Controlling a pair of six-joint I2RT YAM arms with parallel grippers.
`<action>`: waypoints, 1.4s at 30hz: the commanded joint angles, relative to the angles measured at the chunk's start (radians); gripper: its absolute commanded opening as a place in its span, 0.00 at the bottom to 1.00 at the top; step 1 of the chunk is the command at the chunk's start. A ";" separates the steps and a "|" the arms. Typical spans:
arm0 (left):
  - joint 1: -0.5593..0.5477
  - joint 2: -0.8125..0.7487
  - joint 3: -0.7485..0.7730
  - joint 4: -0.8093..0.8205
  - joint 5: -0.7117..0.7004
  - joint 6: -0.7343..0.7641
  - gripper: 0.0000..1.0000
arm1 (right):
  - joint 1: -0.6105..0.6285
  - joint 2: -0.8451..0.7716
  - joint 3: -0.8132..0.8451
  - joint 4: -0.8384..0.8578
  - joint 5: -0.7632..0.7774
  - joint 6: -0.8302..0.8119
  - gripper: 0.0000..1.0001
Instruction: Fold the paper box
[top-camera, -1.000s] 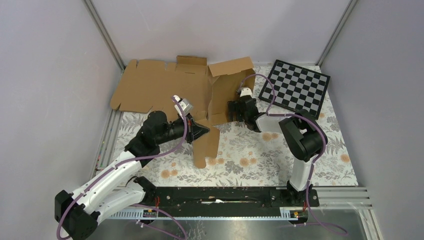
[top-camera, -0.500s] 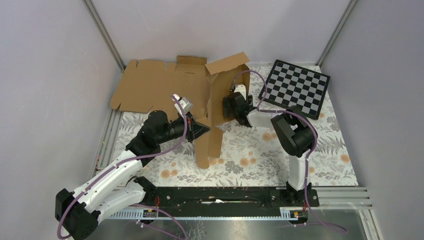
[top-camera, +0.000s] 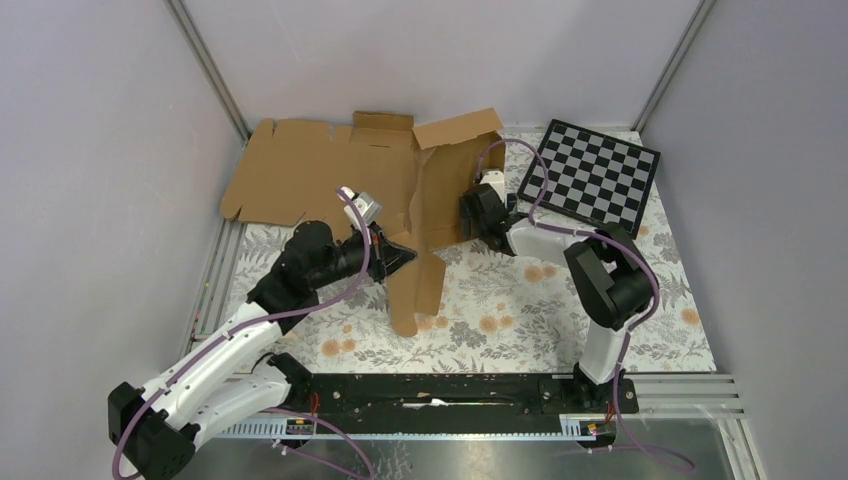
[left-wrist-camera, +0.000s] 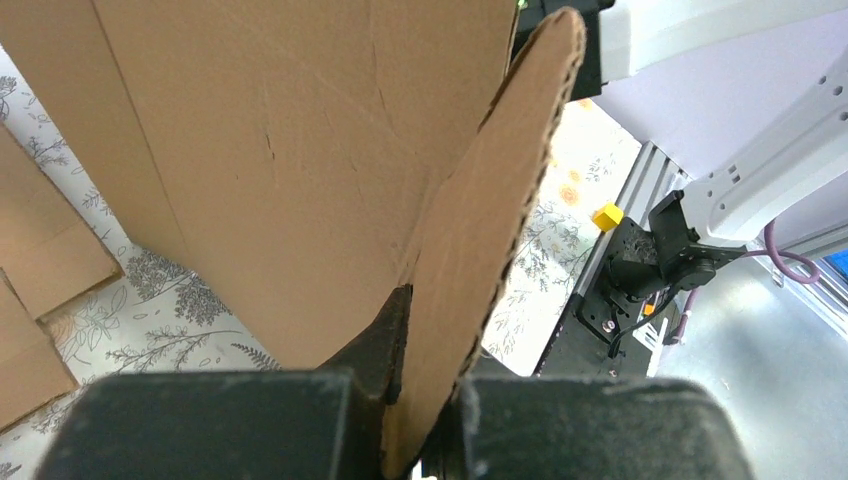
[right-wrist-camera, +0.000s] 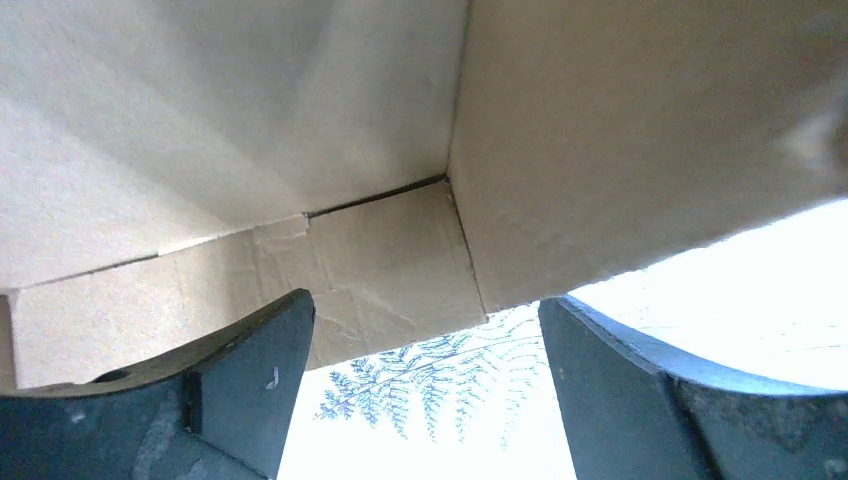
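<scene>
The paper box (top-camera: 440, 190), brown corrugated cardboard, stands partly raised at the back middle, with an upright panel and a top flap. A long flap (top-camera: 415, 290) reaches toward the front. My left gripper (top-camera: 403, 258) is shut on this flap; in the left wrist view the flap (left-wrist-camera: 480, 230) runs edge-on between the jaws of the left gripper (left-wrist-camera: 430, 400). My right gripper (top-camera: 470, 213) is open, close against the right side of the upright panel. In the right wrist view the right gripper (right-wrist-camera: 425, 380) is empty and the box's corner (right-wrist-camera: 380, 250) is just ahead.
A flat brown cardboard sheet (top-camera: 285, 170) lies at the back left; where it meets the box is unclear. A black-and-white checkerboard (top-camera: 592, 172) lies at the back right. Grey walls enclose the floral mat (top-camera: 520, 310). A metal rail (top-camera: 450, 392) runs along the front.
My right gripper pushed left against the upright panel, tilting the top flap, then drew back slightly to the right. My left gripper kept hold of the flap and barely moved.
</scene>
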 joint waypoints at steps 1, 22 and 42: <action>-0.006 -0.035 0.017 -0.069 -0.007 -0.028 0.00 | -0.019 -0.049 0.006 -0.041 0.011 0.017 0.88; -0.006 -0.065 0.016 -0.120 -0.052 -0.047 0.00 | -0.030 -0.062 -0.162 0.080 -0.027 0.059 0.92; 0.020 0.211 0.527 -0.690 0.226 -0.138 0.00 | -0.033 -0.658 -0.229 -0.287 -0.124 0.048 1.00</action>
